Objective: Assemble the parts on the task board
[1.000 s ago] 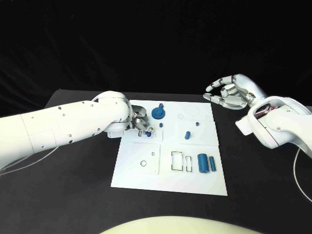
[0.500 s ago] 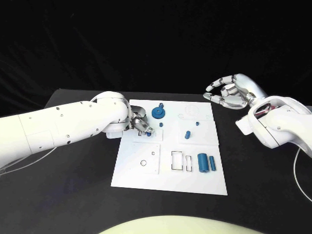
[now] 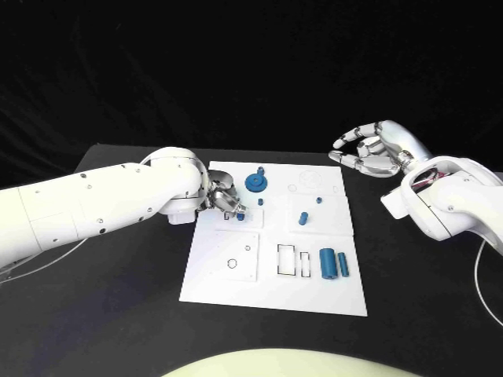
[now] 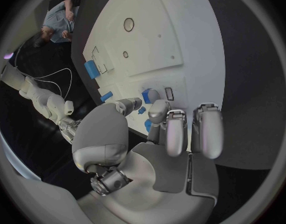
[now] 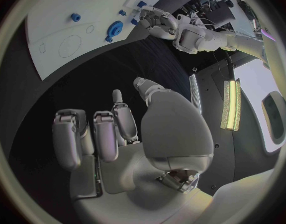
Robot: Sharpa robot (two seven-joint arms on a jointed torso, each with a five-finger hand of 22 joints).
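The task board point(image 3: 277, 236) lay in the middle of the black table point(image 3: 115, 267), long side running near to far. Left hand point(image 3: 225, 199) sat at the board's far-left part, fingers curled down above the surface. In the left wrist view its fingertips point(image 4: 156, 110) were bunched round a small blue part point(image 4: 147, 125), w/ more blue bits just beside them; can't tell if that piece was actually pinched or just lay beneath.

Right hand point(image 3: 368, 149) hovered off the board's far-right corner, above the table & well apart from the parts. Its fingers were loosely curled, thumb apart from them, nothing held; the right wrist view showed the hand point(image 5: 118, 134) over bare black tabletop.

Parts on the board: a blue round gear-like part point(image 3: 255, 184) at the far end, just right of the left hand, w/ a small blue peg point(image 3: 258, 170) beyond it. A short blue pin point(image 3: 302, 217) lay mid-board, a smaller blue piece point(image 3: 315, 199) just beyond it. Near-right, 2 blue cylinders point(image 3: 334, 263) lay side by side, next to a rectangular outline point(image 3: 287, 259). Circle outlines were marked on the near-left panel.
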